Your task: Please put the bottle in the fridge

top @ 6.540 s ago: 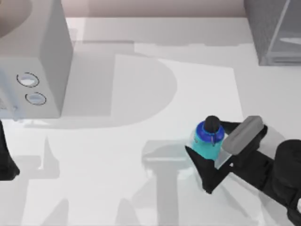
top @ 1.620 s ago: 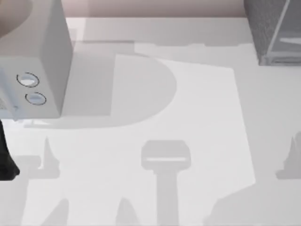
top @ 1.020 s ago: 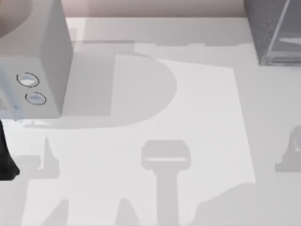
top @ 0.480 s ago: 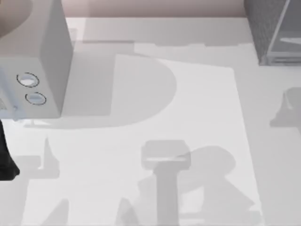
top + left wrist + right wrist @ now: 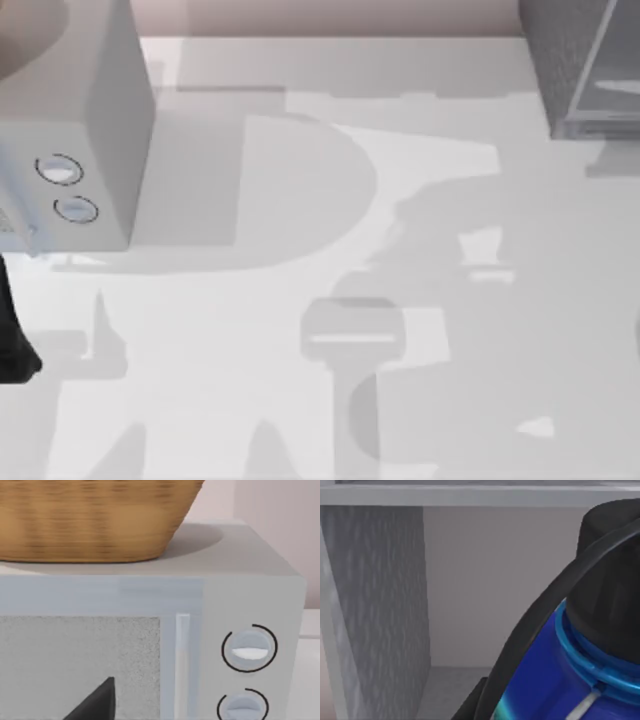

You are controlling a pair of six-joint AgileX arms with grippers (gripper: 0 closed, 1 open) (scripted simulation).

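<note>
The bottle [image 5: 560, 680] looms close in the right wrist view, showing its blue shoulder and round black cap [image 5: 610, 595], with a dark strap curving over it. My right gripper [image 5: 470, 707] is shut on it, one black finger showing beside the body. Just beyond it stands the fridge [image 5: 380, 605], open towards the bottle: a speckled dark-grey side wall, a light-grey top frame and a pale inner back wall. From above, the fridge [image 5: 565, 60] fills the table's back right corner. My left gripper [image 5: 95, 707] hangs parked in front of the microwave.
A light-grey microwave [image 5: 70, 130] with two round dials [image 5: 247, 650] stands at the back left, a wicker basket [image 5: 90, 520] on its top. My left arm [image 5: 12, 345] is a dark shape at the left edge. Broad shadows lie over the table's right half.
The bottle and right gripper have left the table in the top view. Over the last second the big shadow has swept across the table's right side towards the fridge.
</note>
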